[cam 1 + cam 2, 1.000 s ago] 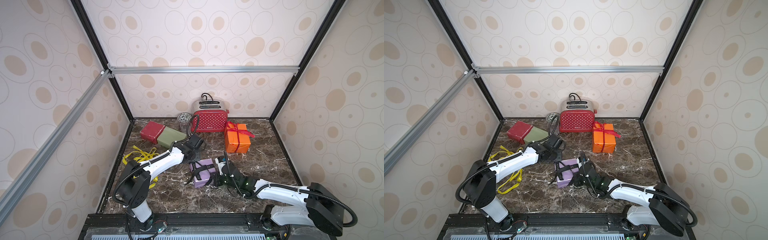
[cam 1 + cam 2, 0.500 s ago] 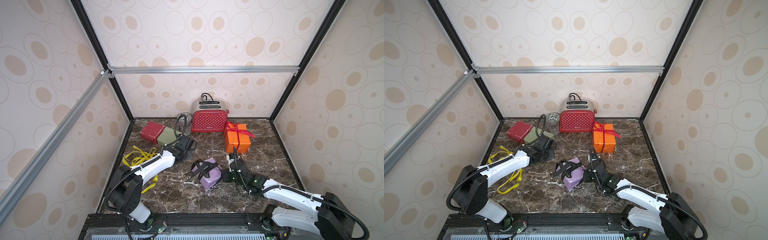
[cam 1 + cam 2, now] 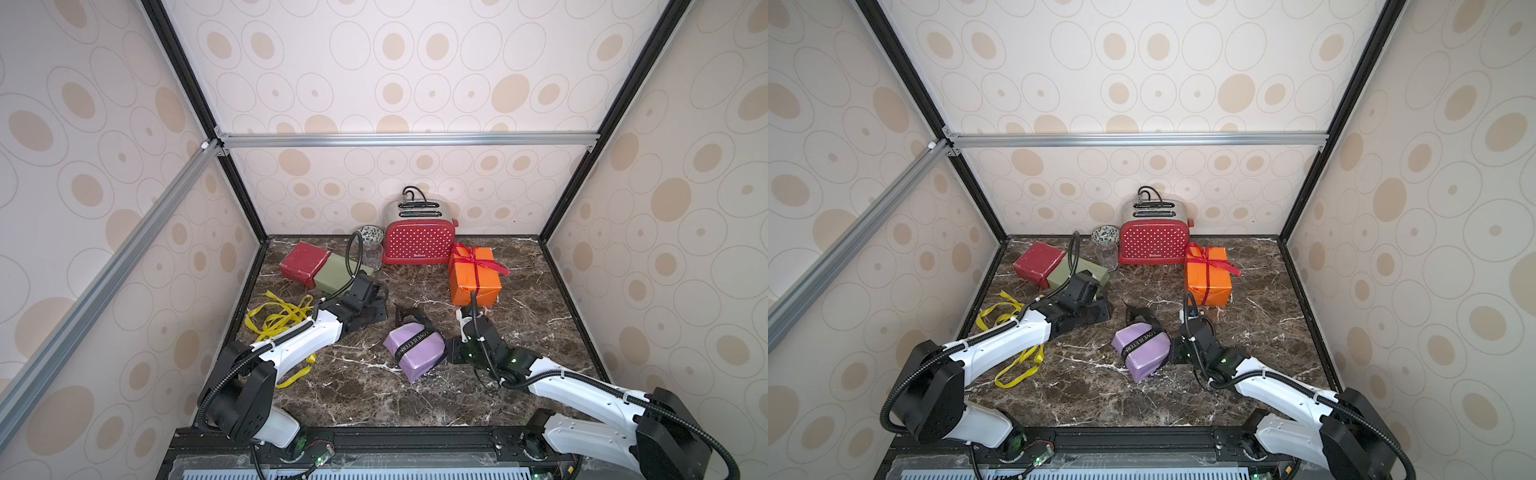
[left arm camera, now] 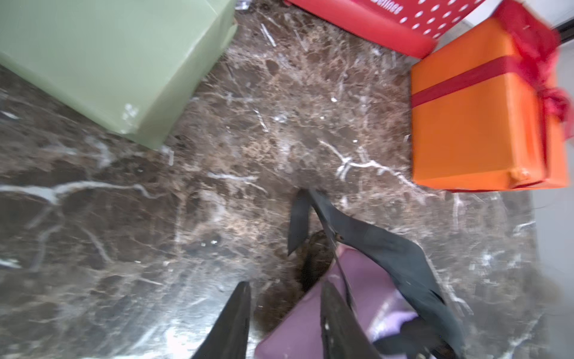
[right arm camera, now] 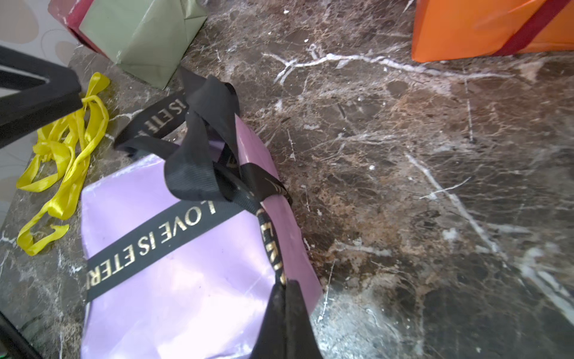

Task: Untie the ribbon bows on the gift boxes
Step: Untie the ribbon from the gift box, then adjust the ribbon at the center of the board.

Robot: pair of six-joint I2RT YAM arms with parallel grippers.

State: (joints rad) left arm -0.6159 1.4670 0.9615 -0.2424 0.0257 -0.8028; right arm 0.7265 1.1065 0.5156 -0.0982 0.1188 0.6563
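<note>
A: How far along was the untying?

B: About halfway, by my reckoning. At the left, the yellow ribbons [image 5: 56, 149] lay in a loose tangle on the marble tabletop [image 3: 353, 399]. The dark red box [image 3: 301, 257] and the olive green box [image 3: 336, 276], touching each other at the back left, were bare. That made two bows done.

A: And the rest?

B: The lilac box [image 5: 174, 279] sat near the middle with the lettered black ribbon [image 5: 161, 230] wrapped round it. Its bow was a slack bunch of loops, the knot not yet pulled out. On the right, the orange box [image 3: 471, 284] stood just beside the red dotted toaster [image 3: 417, 245], and its red bow [image 3: 471, 255] was tied and untouched. So two were left.

A: The arms?

B: The left arm reached low across the table, over the yellow tangle, with its wrist near the olive green box. The left gripper [image 4: 285, 287] pointed at a corner of the lilac box, jaws spread, nothing between them. The right arm stretched low from the front right, and the right gripper [image 5: 284, 284] met the lilac box's edge with jaws pressed together. I think it was pinching the black ribbon where it rounded that edge — though the tips hid the contact itself.
</note>
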